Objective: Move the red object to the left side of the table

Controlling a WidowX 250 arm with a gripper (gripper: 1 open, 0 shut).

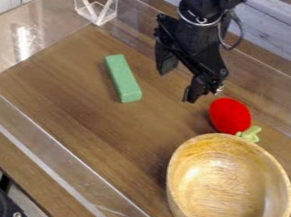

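Claw (pixel 179 83) spread above wood-grain tabletop (pixel 69 100), glossy round fruit (pixel 229 116) beside wooden bowl (pixel 229 190).

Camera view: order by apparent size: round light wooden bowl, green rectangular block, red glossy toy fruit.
1. Round light wooden bowl, clearly largest
2. Green rectangular block and red glossy toy fruit: too alike in apparent size to rank
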